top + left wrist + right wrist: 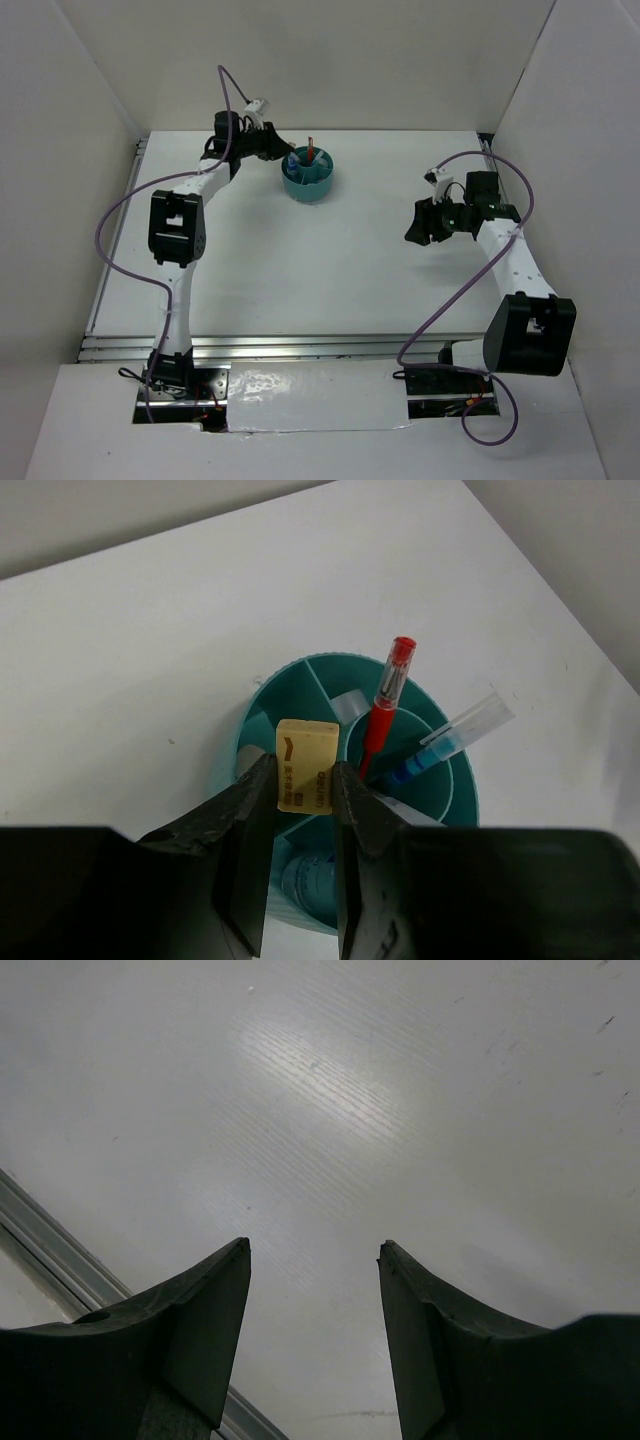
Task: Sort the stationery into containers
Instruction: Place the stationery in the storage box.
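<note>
The round teal organiser [310, 180] stands at the back of the table, left of centre. In the left wrist view its rim [463, 770] shows, with a red pen [386, 702] and a blue-white pen [450, 742] standing in its central cup and a clear tape ring [310, 875] in a near compartment. My left gripper [303, 780] is shut on a tan eraser block [306, 762], held just above the organiser. My right gripper [313, 1247] is open and empty above bare table, at the right in the top view [418, 228].
White walls enclose the table [320, 260] at the back and sides. A metal rail [60, 1250] runs along the table edge in the right wrist view. A grey pale item [352, 708] lies in a far compartment of the organiser.
</note>
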